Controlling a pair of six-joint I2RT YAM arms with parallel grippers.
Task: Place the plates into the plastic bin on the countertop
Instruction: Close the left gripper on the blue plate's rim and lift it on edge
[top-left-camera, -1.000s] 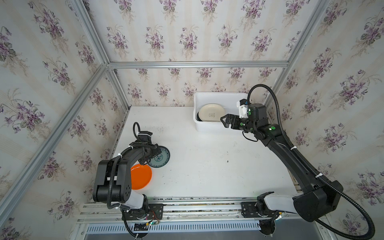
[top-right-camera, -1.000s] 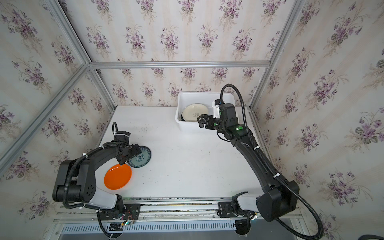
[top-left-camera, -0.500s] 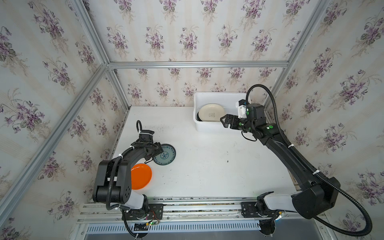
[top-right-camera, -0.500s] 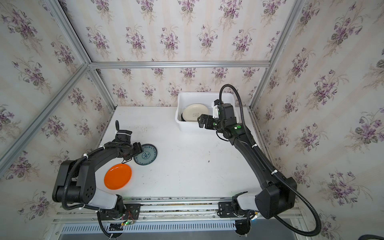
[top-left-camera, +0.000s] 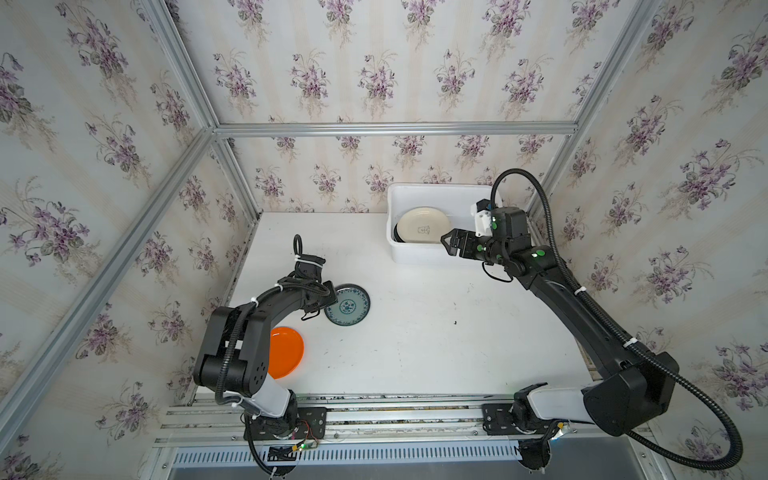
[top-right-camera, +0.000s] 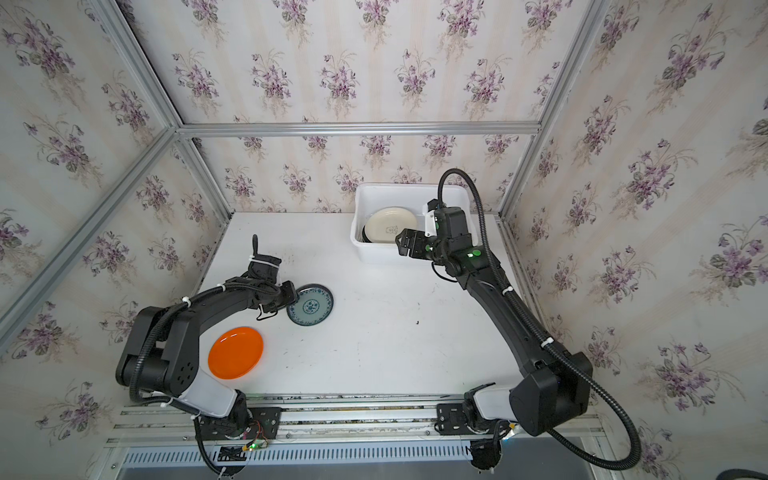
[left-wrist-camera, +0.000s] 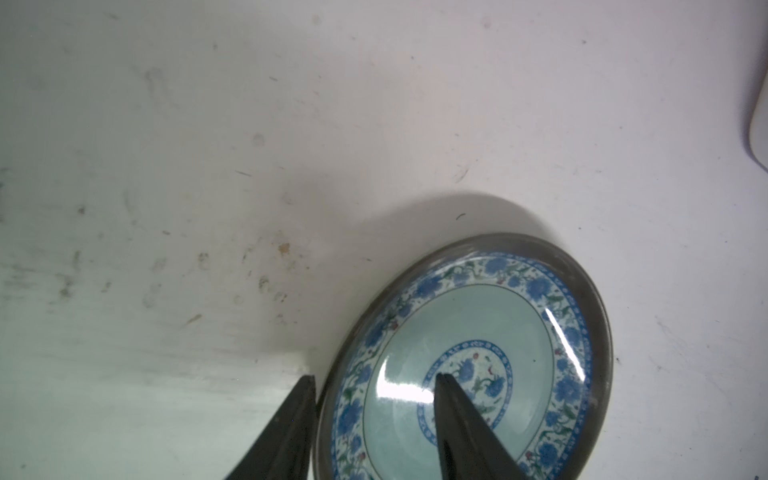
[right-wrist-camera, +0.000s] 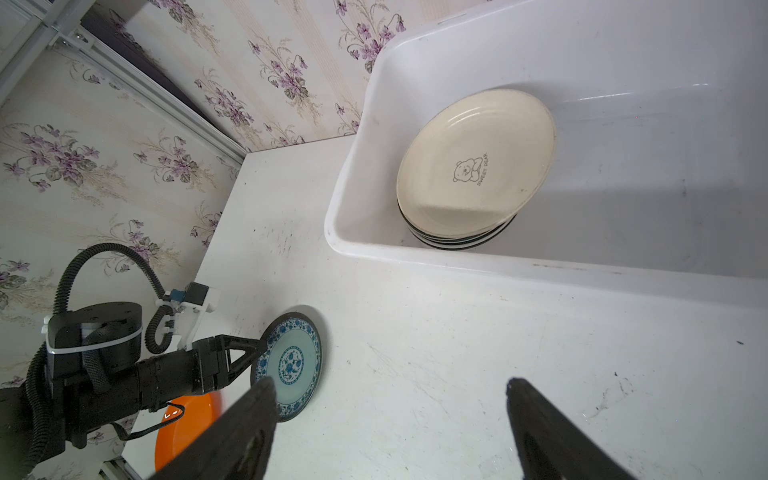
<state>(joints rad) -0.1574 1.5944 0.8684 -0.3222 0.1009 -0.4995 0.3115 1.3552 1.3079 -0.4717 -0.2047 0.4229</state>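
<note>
A teal-patterned plate lies on the white countertop at the left. My left gripper straddles its near rim, one finger outside and one over the plate's middle, with the jaws partly open. An orange plate lies beside the left arm's base. The plastic bin at the back holds a stack topped by a cream plate. My right gripper hovers open and empty at the bin's front wall.
Floral walls with aluminium rails close the countertop at the back and both sides. The arm bases sit on a rail along the front edge. The left arm's elbow partly overhangs the orange plate.
The teal plate has slid to the right with my left gripper, whose jaws have narrowed around its rim. The right gripper has shifted slightly at the bin's front wall.
</note>
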